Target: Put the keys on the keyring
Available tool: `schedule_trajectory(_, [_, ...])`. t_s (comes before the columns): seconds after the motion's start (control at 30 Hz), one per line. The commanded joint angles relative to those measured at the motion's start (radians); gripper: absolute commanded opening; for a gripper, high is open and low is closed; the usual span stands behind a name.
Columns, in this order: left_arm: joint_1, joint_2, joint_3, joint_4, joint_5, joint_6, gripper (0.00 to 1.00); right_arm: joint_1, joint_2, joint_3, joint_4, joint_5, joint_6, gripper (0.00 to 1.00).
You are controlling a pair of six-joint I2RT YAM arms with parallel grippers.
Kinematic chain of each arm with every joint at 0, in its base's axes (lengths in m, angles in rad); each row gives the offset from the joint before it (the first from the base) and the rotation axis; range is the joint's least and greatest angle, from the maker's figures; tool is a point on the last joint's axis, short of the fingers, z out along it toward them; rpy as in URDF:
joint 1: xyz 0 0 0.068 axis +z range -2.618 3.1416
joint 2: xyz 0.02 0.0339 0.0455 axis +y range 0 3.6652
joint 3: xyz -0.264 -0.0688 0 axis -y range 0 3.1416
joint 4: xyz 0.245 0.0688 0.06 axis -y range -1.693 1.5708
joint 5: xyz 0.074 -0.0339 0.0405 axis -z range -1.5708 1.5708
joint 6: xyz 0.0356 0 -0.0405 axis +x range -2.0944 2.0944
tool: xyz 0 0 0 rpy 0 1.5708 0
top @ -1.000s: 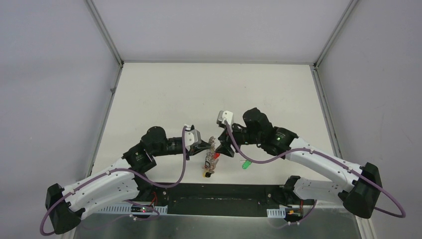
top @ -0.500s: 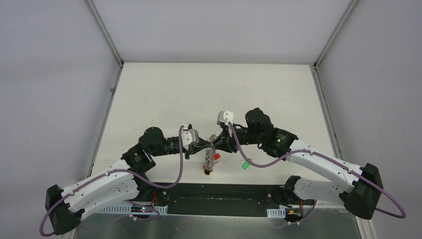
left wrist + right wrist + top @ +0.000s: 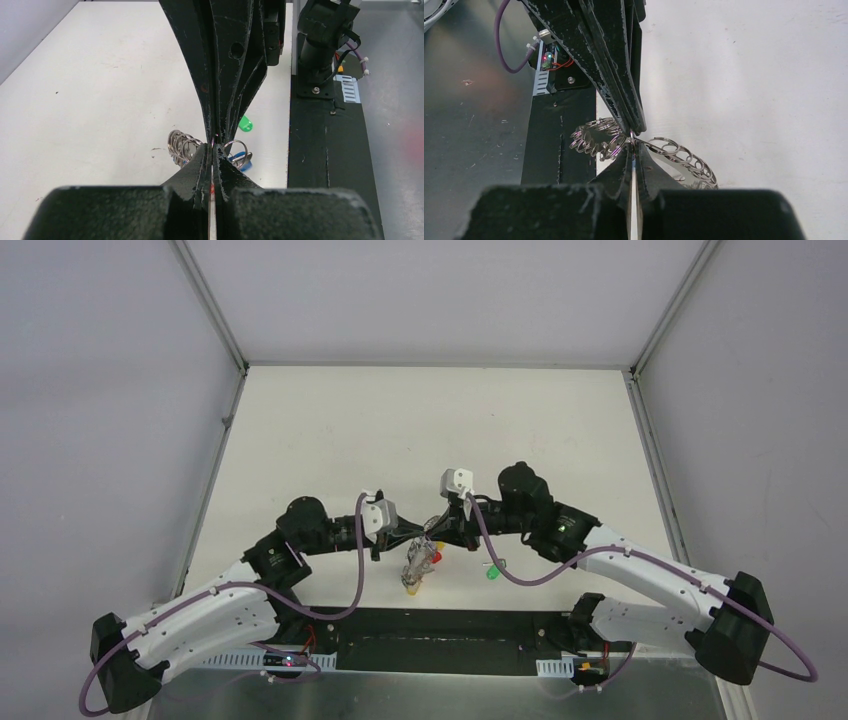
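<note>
**Two robot arms meet tip to tip over a white counter (image 3: pixel 400 430).** The left gripper (image 3: pixel 413 541) and the right gripper (image 3: pixel 438 537) face each other from opposite sides, just ahead of the black base plate (image 3: pixel 440 640) at the near edge.

Between them hangs the keyring (image 3: pixel 684 159), a silvery loop crowded with small split rings that give it a chain-like look. The left jaws are pressed together and pinch the ring's wire at their very tips. The right jaws, likewise pressed together, pinch the same wire right beside them, so the two pairs of tips all but touch.

Seen from overhead, the bunch of keys dangles from the grip toward the arms' bases. A red tag (image 3: pixel 436 556) sits near the top of the bunch and a yellow tag (image 3: pixel 411 588) at its lower end. Whether the yellow tag rests on the counter cannot be told.

The green-tagged key (image 3: pixel 493 570) lies flat on the counter to the right of the bunch, apart from the ring and near the right arm.

The blue-tagged key (image 3: pixel 243 165) shows only in the left wrist view. It sits just below one of the small rings, close to the left jaws. Whether it is strung on the keyring cannot be told.
</note>
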Motion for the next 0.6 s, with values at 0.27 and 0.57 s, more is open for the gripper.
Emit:
schedule_trajectory(0.27, [-0.004,-0.062,0.034,-0.05,-0.062,0.035,0.43,0.002,0.034,0.173,-0.348,0.042,-0.124,0.0])
schedule_trajectory(0.57, [-0.005,-0.003,0.056,-0.085,-0.059,0.029,0.45,0.001,0.164,0.408,-0.757,0.103,-0.194,0.0])
